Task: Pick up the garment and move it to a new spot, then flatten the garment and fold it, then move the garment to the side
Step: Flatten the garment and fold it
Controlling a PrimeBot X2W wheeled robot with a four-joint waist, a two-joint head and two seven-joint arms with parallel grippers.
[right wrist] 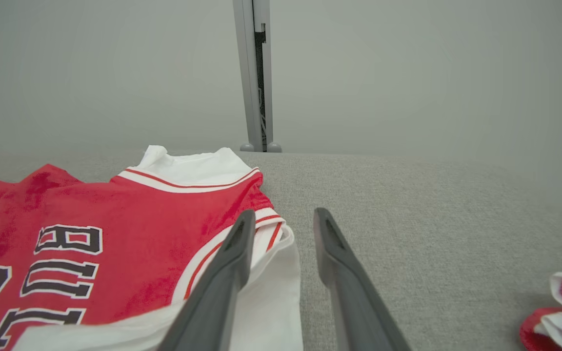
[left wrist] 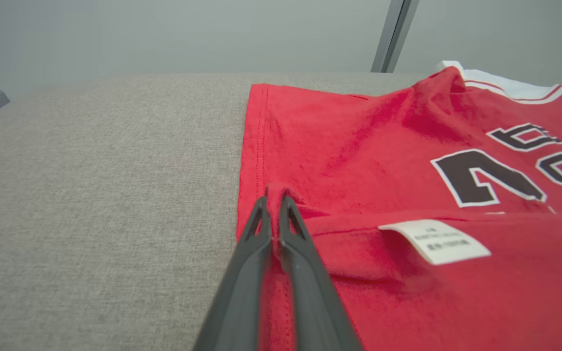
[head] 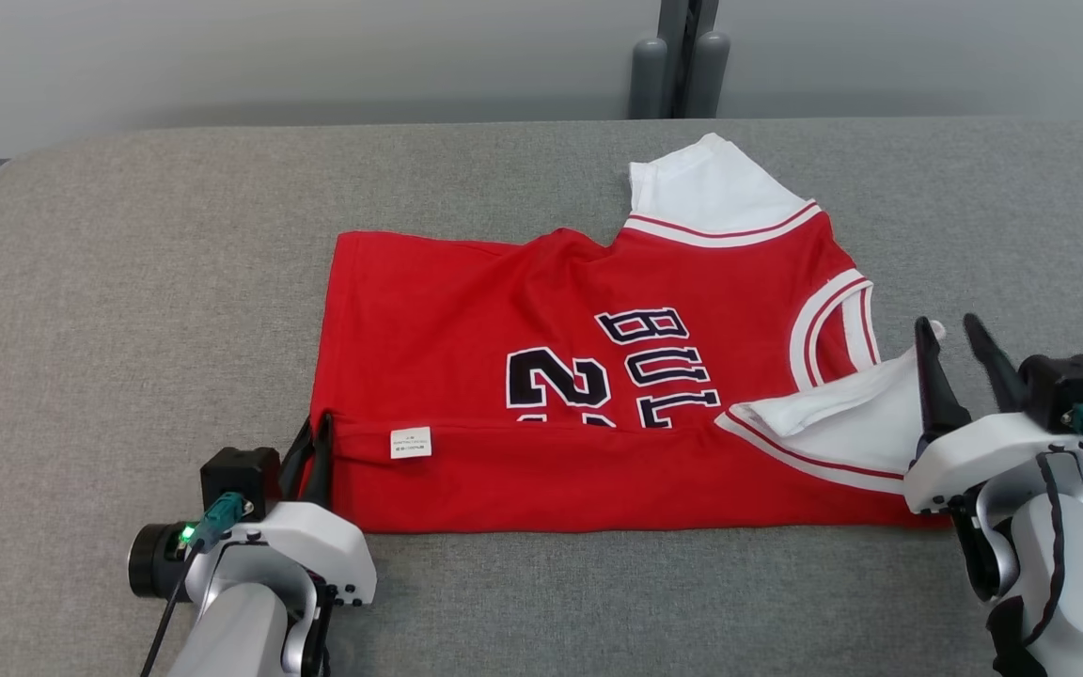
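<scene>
**Left wrist view: left fingers (left wrist: 256,234) pinched on jersey (head: 504,310); right fingers (right wrist: 234,263) apart**

1. Left fingers. We record them as all but closed, with a narrow ridge of red hem cloth nipped between the tips. The grip sits on the jersey's left edge, where the folded near strip begins.

2. Right fingers. We record them standing well apart, white sleeve cloth showing between them. One lies over the white sleeve (head: 842,423) at the jersey's right end, the other over bare counter (head: 128,282). We cannot tell whether either touches.

3. Jersey. Red, white-trimmed, with black lettering outlined in white. It lies sideways around the middle of the grey cloth-covered counter, hem to the left, neck to the right. Its near long edge is folded up over the front, covering the lower part of the lettering. A white label (left wrist: 434,241) lies on that strip, near the left fingers. A second white sleeve (head: 701,188) juts out on the far side.

4. Red-and-white bundle (right wrist: 559,317). On the counter at the far right, well apart from the jersey.

5. Grey post (head: 678,56). Upright against the wall behind the counter.
</scene>
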